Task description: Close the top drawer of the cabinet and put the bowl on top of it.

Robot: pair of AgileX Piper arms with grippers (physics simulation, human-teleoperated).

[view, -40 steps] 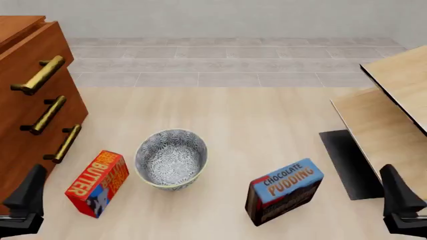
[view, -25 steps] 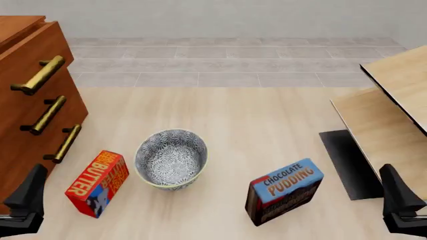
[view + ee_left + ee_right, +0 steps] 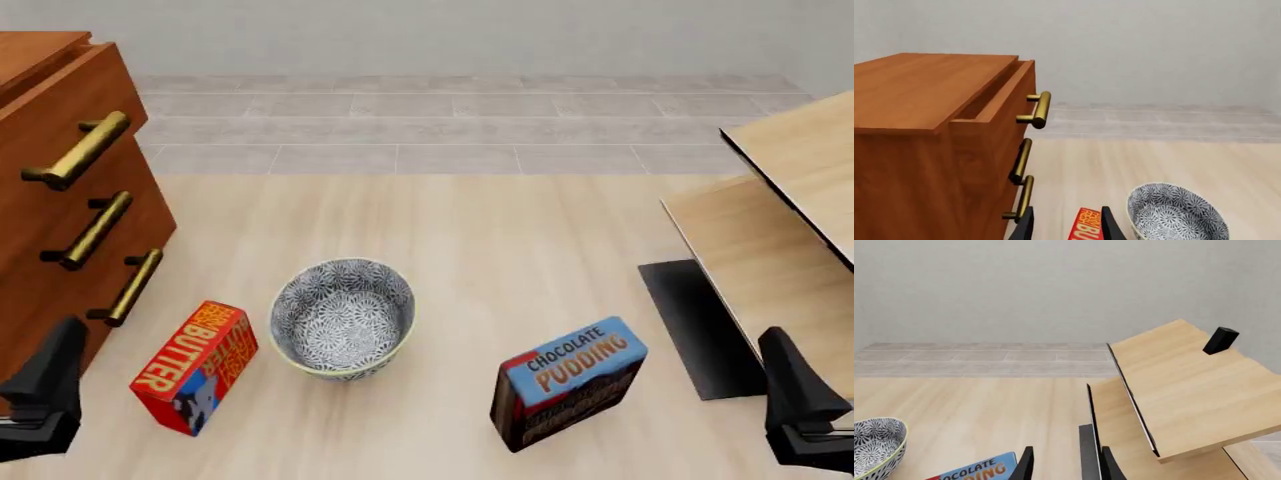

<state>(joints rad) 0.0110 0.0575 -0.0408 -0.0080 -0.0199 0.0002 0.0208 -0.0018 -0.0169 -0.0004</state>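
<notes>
One bowl (image 3: 342, 318), right of left pincer (image 3: 47, 395)

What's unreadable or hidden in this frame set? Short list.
- Left gripper: only fingertips show in the left wrist view, cut by the edge; one finger in front view. Open, empty.
- Right gripper: likewise cut off in the right wrist view.
- Top drawer: ajar, interior hidden by its own front.
- Cabinet: cut by the front view's left edge.
- Butter box: label cropped in the left wrist view.
- Bowl: underside hidden.

bowl (image 3: 342, 318) between two boxes, cabinet (image 3: 60, 200) far left
</notes>
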